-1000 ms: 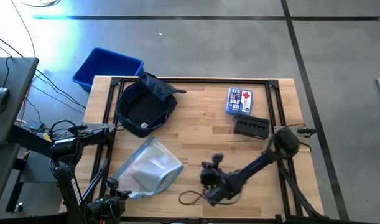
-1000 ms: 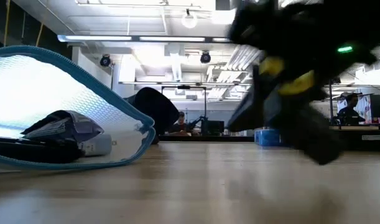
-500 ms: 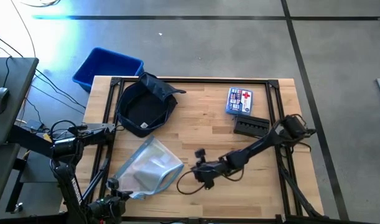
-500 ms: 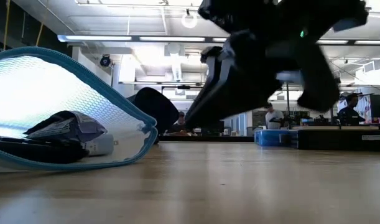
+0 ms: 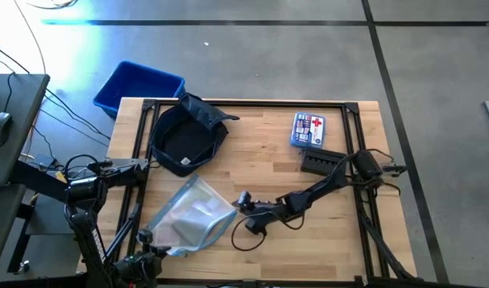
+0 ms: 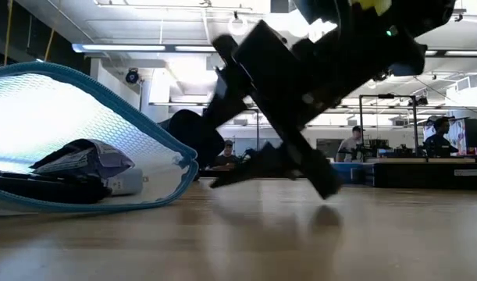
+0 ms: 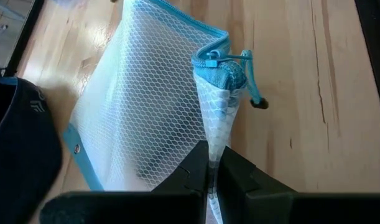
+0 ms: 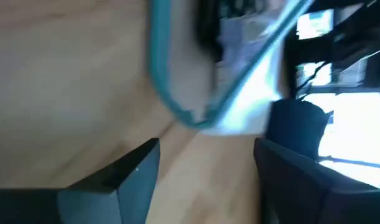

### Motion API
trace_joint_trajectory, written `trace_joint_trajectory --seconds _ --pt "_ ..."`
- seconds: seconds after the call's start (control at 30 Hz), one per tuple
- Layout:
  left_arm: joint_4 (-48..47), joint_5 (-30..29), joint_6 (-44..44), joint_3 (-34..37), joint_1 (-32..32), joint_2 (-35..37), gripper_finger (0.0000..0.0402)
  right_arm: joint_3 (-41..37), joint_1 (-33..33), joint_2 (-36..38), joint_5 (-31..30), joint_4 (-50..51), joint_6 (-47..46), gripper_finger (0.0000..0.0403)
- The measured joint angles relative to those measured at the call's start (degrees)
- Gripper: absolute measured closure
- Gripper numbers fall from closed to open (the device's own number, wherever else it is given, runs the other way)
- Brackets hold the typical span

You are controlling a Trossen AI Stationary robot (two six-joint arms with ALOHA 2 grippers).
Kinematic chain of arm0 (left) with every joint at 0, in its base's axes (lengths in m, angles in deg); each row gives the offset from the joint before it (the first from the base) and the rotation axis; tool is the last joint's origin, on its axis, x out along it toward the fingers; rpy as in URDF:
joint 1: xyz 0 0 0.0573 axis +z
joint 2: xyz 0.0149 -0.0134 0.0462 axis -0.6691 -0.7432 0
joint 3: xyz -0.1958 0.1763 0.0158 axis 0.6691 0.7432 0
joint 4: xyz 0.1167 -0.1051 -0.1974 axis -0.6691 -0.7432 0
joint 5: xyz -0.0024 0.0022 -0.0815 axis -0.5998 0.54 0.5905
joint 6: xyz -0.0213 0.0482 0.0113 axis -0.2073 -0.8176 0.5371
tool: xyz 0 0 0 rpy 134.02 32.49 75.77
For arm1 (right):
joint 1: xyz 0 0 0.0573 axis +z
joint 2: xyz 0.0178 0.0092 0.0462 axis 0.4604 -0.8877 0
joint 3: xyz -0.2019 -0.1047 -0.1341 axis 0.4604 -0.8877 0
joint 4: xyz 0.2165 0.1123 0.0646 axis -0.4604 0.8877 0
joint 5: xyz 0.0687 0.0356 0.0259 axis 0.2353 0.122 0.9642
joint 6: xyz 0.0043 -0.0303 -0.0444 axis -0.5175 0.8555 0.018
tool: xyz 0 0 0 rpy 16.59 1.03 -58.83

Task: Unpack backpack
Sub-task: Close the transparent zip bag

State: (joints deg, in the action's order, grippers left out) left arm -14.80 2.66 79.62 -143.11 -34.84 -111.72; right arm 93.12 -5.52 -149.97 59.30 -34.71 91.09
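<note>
Right gripper (image 5: 246, 202) sat low over the desk (image 5: 260, 160) near its front middle, fingers (image 8: 124, 177) apart, nothing between them. Just ahead of those fingers: the open mouth of the clear mesh pouch (image 5: 192, 218) with teal edging, close but not touching as far as the high view showed. The right arm's own black cable (image 5: 248, 234) hung in a loop beside the right fingers.

Left gripper (image 7: 208, 177) was at the desk's front-left corner, fingers together, clamped on the pouch's corner edge by the zipper pull (image 7: 257, 99). Pouch's mouth stood open, dark items visible inside in the low view.

Backpack (image 5: 186, 136) was well apart from both grippers, at the desk's back-left, lying open with its dark lining up, nobody touching it. Blue bin (image 5: 138, 86) on the floor just beyond it. First-aid box (image 5: 308, 130) and a black case (image 5: 322, 163) sat at the back-right, behind the right arm.
</note>
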Motion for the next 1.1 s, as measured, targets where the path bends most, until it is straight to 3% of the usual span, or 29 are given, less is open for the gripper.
trace_joint_trajectory --seconds 0.23,0.33,0.7,0.93,1.1 --pt "0.92 0.05 2.85 0.0 0.12 0.0 0.0401 0.0 -1.4 -0.24 3.76 -0.94 3.74 0.0168" --pt "0.97 0.08 4.23 0.0 0.45 0.0 0.0401 0.0 -1.7 -0.26 6.51 -1.4 4.36 0.0186" --pt "2.41 0.09 4.33 0.0 2.9 0.0 0.0401 0.0 -3.3 -0.27 7.75 -1.29 6.59 0.0265" --pt "2.39 -0.18 3.58 0.0 3.45 0.0 0.0401 0.29 -3.53 -0.27 7.56 -0.99 -9.92 0.038" --pt "2.23 -5.36 3.72 -0.04 3.43 -0.02 0.0401 3.14 -1.65 0.29 0.22 2.52 -23.51 0.0397"
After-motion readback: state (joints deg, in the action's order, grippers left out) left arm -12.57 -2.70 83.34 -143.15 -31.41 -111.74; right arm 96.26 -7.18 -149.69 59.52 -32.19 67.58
